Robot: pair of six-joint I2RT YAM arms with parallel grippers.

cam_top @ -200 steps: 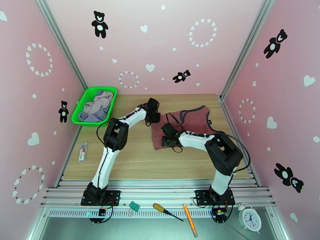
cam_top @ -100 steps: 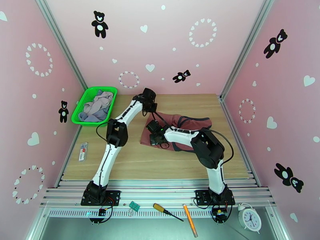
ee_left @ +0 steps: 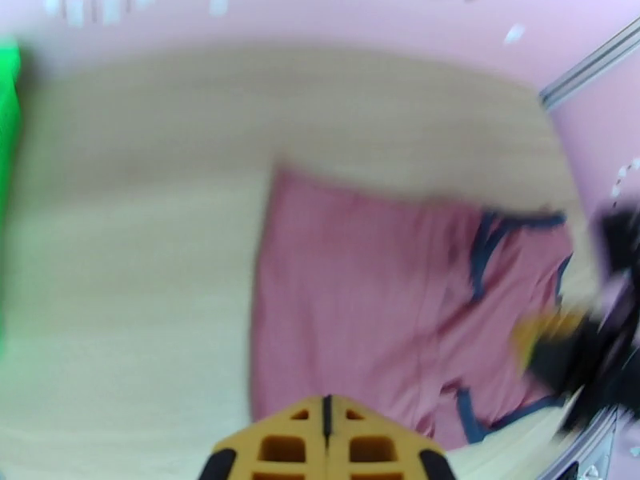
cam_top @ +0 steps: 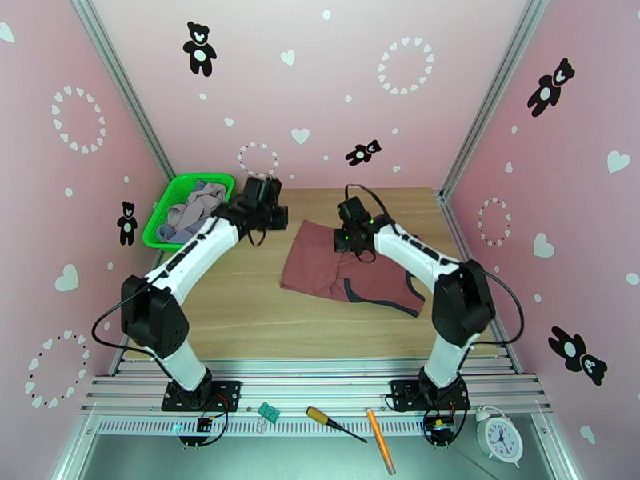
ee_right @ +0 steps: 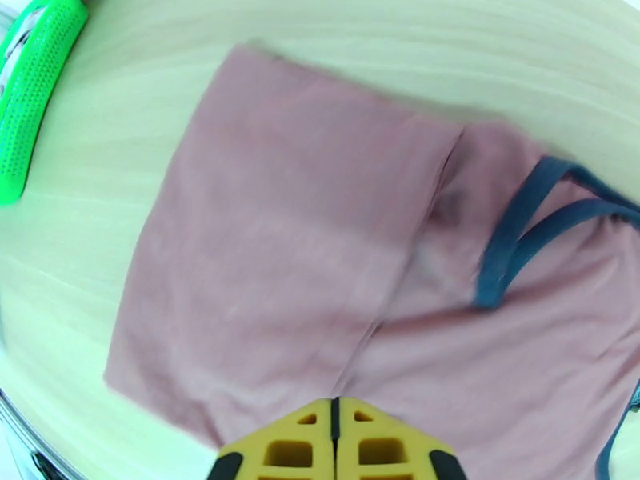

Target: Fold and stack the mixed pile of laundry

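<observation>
The rust-red top (cam_top: 332, 266) lies folded flat on the wooden table, its dark trim (cam_top: 384, 296) toward the near right. Above its far left corner hangs my left gripper (cam_top: 274, 218), shut and holding nothing. My right gripper (cam_top: 350, 238) hovers over the top's far edge, also shut and empty. The left wrist view is blurred; it has the closed yellow fingertips (ee_left: 326, 430) above the red top (ee_left: 360, 298). From the right wrist, the shut fingertips (ee_right: 334, 446) sit over the top (ee_right: 296, 258). A pale grey-lilac shirt (cam_top: 202, 202) and a blue-grey piece (cam_top: 171, 232) lie in the basket.
The green mesh basket (cam_top: 162, 222) stands at the table's far left corner; its rim (ee_right: 32, 98) also shows from the right wrist. A small white item (cam_top: 166, 304) lies at the left edge. A screwdriver (cam_top: 334, 422), an orange pencil (cam_top: 380, 440) and a clock (cam_top: 500, 438) lie below the front rail.
Both grippers drew the top across to the left into a fold, then came away from it. The left arm swung left and back toward the basket; the right rose to the top's far edge.
</observation>
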